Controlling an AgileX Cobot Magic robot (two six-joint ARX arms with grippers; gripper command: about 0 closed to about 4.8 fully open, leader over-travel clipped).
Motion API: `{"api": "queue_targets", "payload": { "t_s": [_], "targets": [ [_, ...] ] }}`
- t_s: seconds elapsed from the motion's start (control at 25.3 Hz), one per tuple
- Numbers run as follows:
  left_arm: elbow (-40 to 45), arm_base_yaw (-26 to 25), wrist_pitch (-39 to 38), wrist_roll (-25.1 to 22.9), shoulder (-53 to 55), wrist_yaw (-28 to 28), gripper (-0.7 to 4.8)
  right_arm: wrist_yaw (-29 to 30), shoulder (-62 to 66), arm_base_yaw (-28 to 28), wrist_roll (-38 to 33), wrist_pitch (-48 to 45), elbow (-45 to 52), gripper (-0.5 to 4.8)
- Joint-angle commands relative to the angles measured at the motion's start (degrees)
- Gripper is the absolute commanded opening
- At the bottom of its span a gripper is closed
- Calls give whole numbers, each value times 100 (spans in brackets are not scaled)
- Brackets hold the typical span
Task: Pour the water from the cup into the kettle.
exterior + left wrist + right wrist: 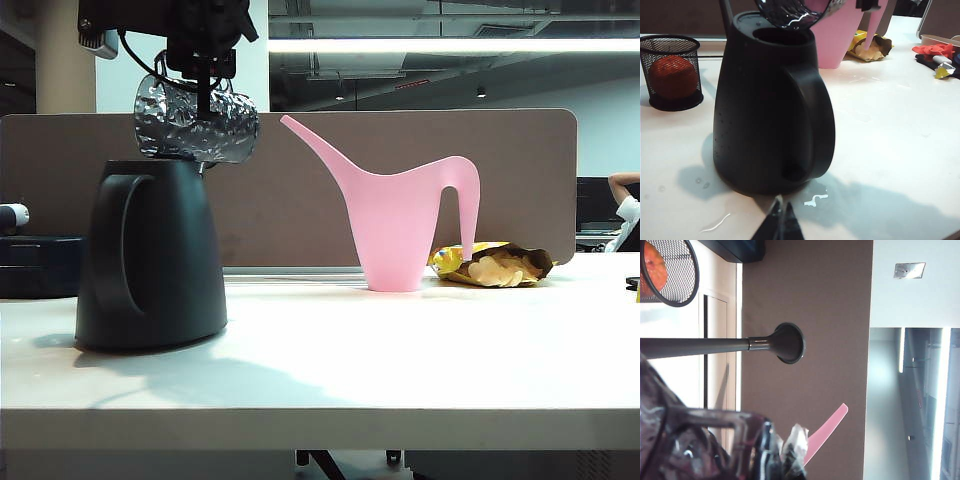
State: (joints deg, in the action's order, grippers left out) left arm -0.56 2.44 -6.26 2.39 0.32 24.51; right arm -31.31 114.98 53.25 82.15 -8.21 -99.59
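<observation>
Right gripper, coming down from 12 o'clock in the exterior view, is clamped on the cup by its handle side and has it tipped on its side directly over the kettle, mouth toward 9 o'clock. The tilt looks meant to drain water into the kettle's open top, w/ the rim kept right above the hole so little spills; droplets on the table near the kettle base suggest some did.

Cup: small, translucent grey-purple glass, dimpled all over, glinting. No stream visible; whether any water is left can't be told.

Kettle: matte black, wider at base, big loop handle, standing at approx. 9 o'clock of the pink watering can.

Left gripper sits low beside the kettle, fingers pressed together on nothing.
</observation>
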Motion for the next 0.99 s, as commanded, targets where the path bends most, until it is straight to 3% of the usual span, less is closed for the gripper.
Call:
{"api": "queue_targets", "payload": {
  "t_s": [0.04, 0.55, 0.99],
  "targets": [
    [-17, 2, 68, -2, 4, 37, -5, -42, -26, 50, 2, -127, -28, -6],
    [-17, 2, 79, -2, 4, 35, -5, -374, -48, 11, -669, 197, -1239, -6],
    [-17, 0, 125, -2, 4, 20, -5, -411, -909, -730, -3919, 1917, -1486, -6]
  ]
}}
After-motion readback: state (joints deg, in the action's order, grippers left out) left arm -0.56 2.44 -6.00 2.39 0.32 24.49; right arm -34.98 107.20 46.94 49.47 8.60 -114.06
